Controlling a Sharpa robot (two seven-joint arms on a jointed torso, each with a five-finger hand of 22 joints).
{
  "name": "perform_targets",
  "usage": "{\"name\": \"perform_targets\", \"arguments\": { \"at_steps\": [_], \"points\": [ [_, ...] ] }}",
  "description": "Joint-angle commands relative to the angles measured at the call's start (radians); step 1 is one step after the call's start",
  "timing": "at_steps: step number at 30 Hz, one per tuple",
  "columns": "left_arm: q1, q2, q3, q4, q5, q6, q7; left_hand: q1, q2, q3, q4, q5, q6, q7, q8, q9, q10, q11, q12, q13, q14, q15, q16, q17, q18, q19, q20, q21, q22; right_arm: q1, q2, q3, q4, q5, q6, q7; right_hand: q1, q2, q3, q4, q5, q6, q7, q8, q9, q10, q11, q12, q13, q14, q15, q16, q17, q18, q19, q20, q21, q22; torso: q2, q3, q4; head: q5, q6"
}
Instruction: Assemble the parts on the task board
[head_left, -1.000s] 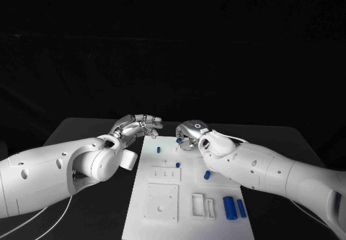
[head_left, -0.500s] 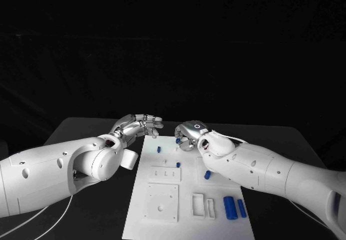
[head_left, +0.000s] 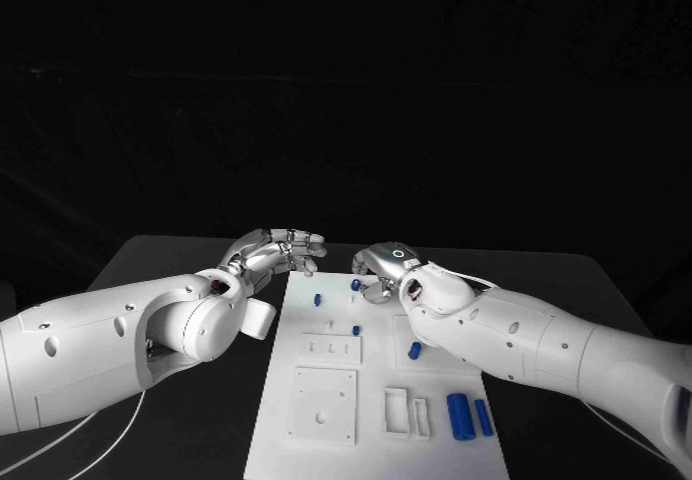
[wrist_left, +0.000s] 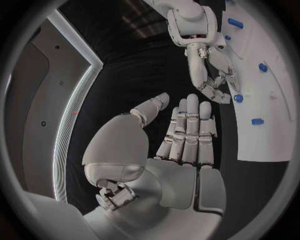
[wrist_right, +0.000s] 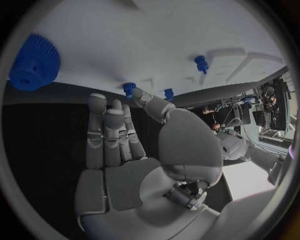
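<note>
Head view, left to right: left hand (head_left: 278, 250) hovering off the task board (head_left: 378, 440) far-left corner, fingers together, holding nothing; right hand (head_left: 382, 268) down at the far end, empty, fingers extended. Step probably releasing the small blue part (head_left: 356, 284) beside its fingers; next move calling for drawing the hand away.

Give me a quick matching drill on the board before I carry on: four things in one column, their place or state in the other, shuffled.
Things
1. left hand
2. right hand
3. blue gear
4. pair of blue cylinders

Places or states
A. lying side by side at the near right corner of the task board
B. at the board's far end, fingers apart, holding nothing
C. lying flat on the board, toothed rim, hole in its middle
D. at the board's far left edge, over the black table, holding nothing

Pairs: 1-D, 2-B, 3-C, 4-A
</note>
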Motion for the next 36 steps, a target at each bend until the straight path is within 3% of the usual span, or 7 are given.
{"name": "perform_targets", "arguments": {
  "at_steps": [1,14,22,24,25,26,36],
  "points": [
    [0.003,-0.003,0.001,-0.002,-0.004,0.012,0.005,-0.008,-0.005,0.003,-0.004,-0.004,0.003,0.003,-0.006,-0.002,-0.002,0.005,-0.007,-0.002,0.004,0.000,0.005,-0.002,0.010,0.000,-0.007,0.004,-0.002,0.002,-0.036,0.000,0.043,0.049,-0.029,0.014,-0.010,-0.016,-0.016,0.006,0.026,-0.013,0.004,-0.006,-0.003,-0.011,0.003,-0.002,-0.010,-0.001,0.012,0.006,-0.002,0.045,-0.003,0.004,-0.002,0.015,-0.001,0.0002,-0.0007,0.002,0.003],
    [0.005,-0.027,0.001,-0.015,-0.005,0.020,0.009,-0.006,-0.005,0.005,-0.004,-0.005,0.005,0.003,-0.005,-0.002,0.000,0.004,-0.006,-0.002,0.010,-0.002,0.010,-0.002,0.010,0.004,-0.009,0.008,-0.002,0.041,-0.323,0.094,0.317,0.257,0.012,0.066,-0.034,-0.025,-0.112,-0.009,0.103,-0.011,0.001,0.001,-0.003,0.104,-0.035,0.050,0.010,-0.009,-0.027,0.014,-0.011,0.045,-0.014,-0.004,0.001,0.020,-0.010,0.0102,-0.0245,0.014,0.019],
    [0.005,-0.026,0.000,-0.028,-0.005,0.024,0.011,-0.006,-0.005,0.005,-0.004,-0.005,0.005,0.003,-0.005,-0.002,0.001,0.004,-0.006,-0.002,0.010,-0.002,0.010,-0.002,0.010,0.005,-0.010,0.008,-0.002,0.045,-0.403,0.100,0.284,0.343,0.187,0.118,-0.024,-0.011,-0.227,-0.014,0.129,-0.008,-0.045,0.006,0.003,0.291,-0.098,0.320,0.293,-0.016,-0.081,0.050,0.021,0.045,-0.004,-0.024,0.040,0.025,-0.018,0.0216,-0.0409,0.014,0.024],
    [0.005,-0.027,0.000,-0.028,-0.005,0.025,0.011,-0.006,-0.005,0.005,-0.004,-0.005,0.005,0.003,-0.005,-0.002,0.001,0.004,-0.006,-0.002,0.010,-0.002,0.010,-0.002,0.010,0.005,-0.010,0.009,-0.002,0.045,-0.409,0.100,0.265,0.343,0.217,0.122,-0.024,-0.016,-0.288,-0.017,0.152,-0.012,-0.051,-0.001,0.002,0.210,-0.103,0.612,0.569,-0.003,-0.085,0.083,0.049,0.045,0.006,-0.040,0.072,0.027,-0.019,0.0246,-0.0453,0.013,0.021],
    [0.004,-0.027,0.000,-0.029,-0.005,0.026,0.011,-0.006,-0.005,0.005,-0.004,-0.005,0.005,0.003,-0.005,-0.002,0.001,0.004,-0.006,-0.002,0.010,-0.002,0.010,-0.002,0.010,0.005,-0.010,0.009,-0.002,0.045,-0.411,0.099,0.254,0.343,0.230,0.125,0.002,-0.036,-0.312,-0.016,0.163,0.019,-0.039,0.007,0.005,-0.074,-0.093,0.904,0.882,-0.026,-0.090,0.098,0.080,0.044,-0.024,-0.039,0.093,0.027,-0.020,0.0262,-0.0473,0.013,0.021],
    [0.004,-0.027,0.000,-0.029,-0.005,0.027,0.011,-0.006,-0.005,0.005,-0.004,-0.005,0.005,0.003,-0.005,-0.002,0.001,0.004,-0.006,-0.002,0.010,-0.002,0.010,-0.002,0.010,0.005,-0.010,0.009,-0.002,0.045,-0.411,0.099,0.248,0.343,0.238,0.128,-0.015,0.005,-0.309,0.004,0.160,-0.009,-0.041,-0.009,-0.002,-0.055,-0.095,0.919,0.886,-0.025,-0.076,0.099,0.082,0.041,-0.018,-0.037,0.097,0.026,-0.020,0.0283,-0.0492,0.013,0.020],
    [0.004,-0.027,-0.002,-0.034,-0.005,0.031,0.011,-0.005,-0.005,0.005,-0.004,-0.005,0.005,0.003,-0.005,-0.002,0.000,0.004,-0.007,-0.003,0.010,-0.002,0.010,-0.003,0.010,0.005,-0.010,0.009,-0.003,0.017,-0.407,0.098,0.154,0.340,0.282,0.188,-0.022,0.014,-0.359,-0.015,0.151,-0.049,-0.029,-0.038,-0.015,-0.027,-0.084,1.044,0.953,-0.030,-0.072,0.132,0.136,0.045,-0.023,-0.041,0.154,0.025,-0.019,0.0353,-0.0526,0.010,0.017]
  ]
}}
